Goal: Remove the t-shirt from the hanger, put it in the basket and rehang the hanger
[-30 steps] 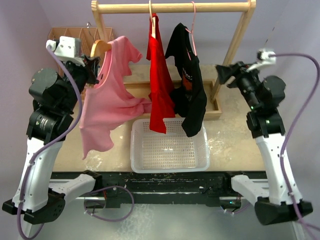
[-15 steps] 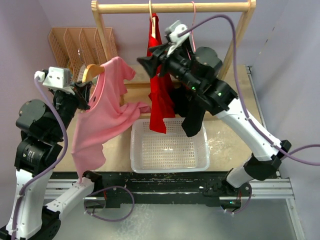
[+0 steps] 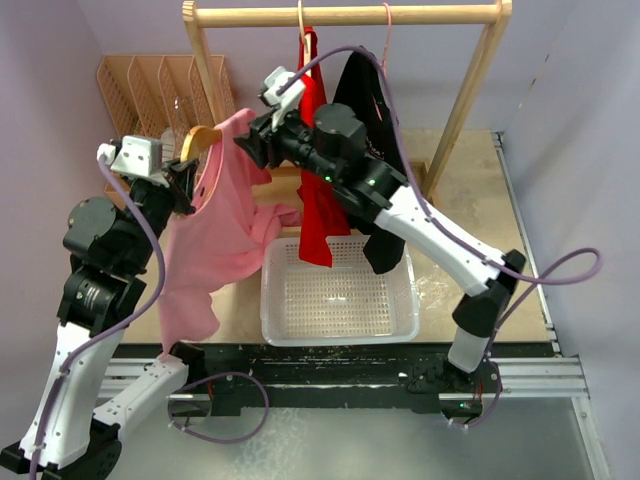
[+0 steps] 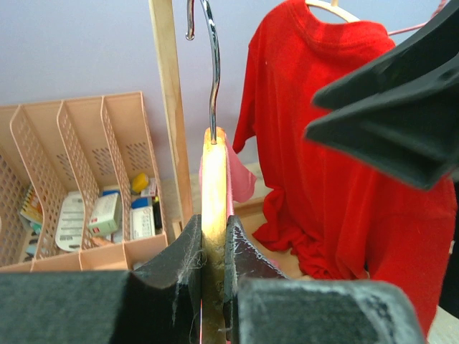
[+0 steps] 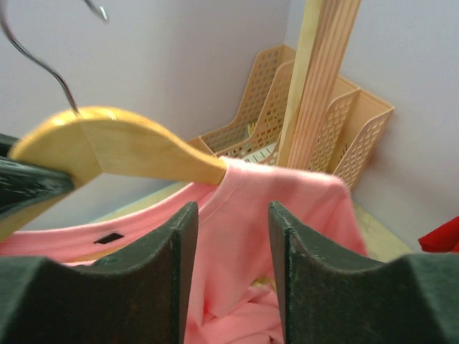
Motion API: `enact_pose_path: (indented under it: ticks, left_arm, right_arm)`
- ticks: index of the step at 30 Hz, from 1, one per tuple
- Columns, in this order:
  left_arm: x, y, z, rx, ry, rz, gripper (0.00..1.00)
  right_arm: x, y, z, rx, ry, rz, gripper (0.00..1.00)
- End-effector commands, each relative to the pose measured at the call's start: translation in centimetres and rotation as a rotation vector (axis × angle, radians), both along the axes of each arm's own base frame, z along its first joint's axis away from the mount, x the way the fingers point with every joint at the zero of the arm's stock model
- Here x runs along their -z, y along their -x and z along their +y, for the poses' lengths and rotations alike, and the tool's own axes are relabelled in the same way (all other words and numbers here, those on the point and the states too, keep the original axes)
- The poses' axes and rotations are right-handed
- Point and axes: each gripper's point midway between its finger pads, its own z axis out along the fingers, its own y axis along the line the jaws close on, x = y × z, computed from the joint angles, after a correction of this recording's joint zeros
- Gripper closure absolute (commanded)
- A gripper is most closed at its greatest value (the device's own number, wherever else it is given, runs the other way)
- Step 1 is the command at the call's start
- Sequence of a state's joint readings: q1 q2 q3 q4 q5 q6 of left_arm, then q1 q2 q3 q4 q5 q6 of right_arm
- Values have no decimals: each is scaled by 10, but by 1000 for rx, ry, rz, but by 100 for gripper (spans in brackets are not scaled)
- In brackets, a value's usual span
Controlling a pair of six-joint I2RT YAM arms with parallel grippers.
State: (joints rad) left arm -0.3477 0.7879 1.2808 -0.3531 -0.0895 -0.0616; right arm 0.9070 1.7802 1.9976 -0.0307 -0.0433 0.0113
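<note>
The left gripper (image 4: 214, 240) is clamped on the wooden hanger (image 3: 203, 137), holding the pink t-shirt (image 3: 215, 235) left of the rack (image 3: 340, 14) (clear of its rail), while the right gripper (image 5: 229, 215), jaws apart, nears the shirt's shoulder. This looks like the grasping step: next the jaws must pinch the fabric and draw it off the hanger. A second ago the right arm stood at the far right.

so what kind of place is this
Probably a robotics lab bench staged as a laundry corner: a wooden clothes rack hung with t-shirts, a white basket on the table, two robot arms bolted at its edge.
</note>
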Motion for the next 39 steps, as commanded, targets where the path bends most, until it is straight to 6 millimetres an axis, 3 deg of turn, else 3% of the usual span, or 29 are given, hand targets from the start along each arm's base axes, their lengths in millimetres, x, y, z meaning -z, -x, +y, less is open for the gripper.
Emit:
enact_pose_path:
  ticks: [1, 4, 9, 20, 27, 28, 31, 39]
  left_arm:
    - [-42, -4, -6, 20, 69, -192, 100]
    - [-38, -9, -4, 1, 84, -199, 100]
    - [-40, -10, -10, 33, 101, -204, 100]
    - [-57, 26, -8, 89, 102, -244, 100]
    - [-58, 39, -6, 106, 84, -242, 100]
    - [-58, 42, -6, 112, 85, -240, 100]
    - [-58, 49, -2, 101, 92, -242, 100]
    - [-40, 64, 12, 60, 65, -173, 100]
  right_arm:
    - [-22, -6, 12, -10, -68, -79, 62]
    - [-21, -10, 13, 3, -78, -91, 62]
    - [-28, -11, 12, 12, -118, -112, 55]
    - [15, -31, 20, 82, -133, -7, 59]
    - [16, -40, 12, 150, -154, 7, 64]
    - [15, -41, 12, 156, -153, 5, 67]
    - [9, -47, 10, 190, -153, 2, 99]
    - [-13, -54, -31, 366, -161, -17, 100]
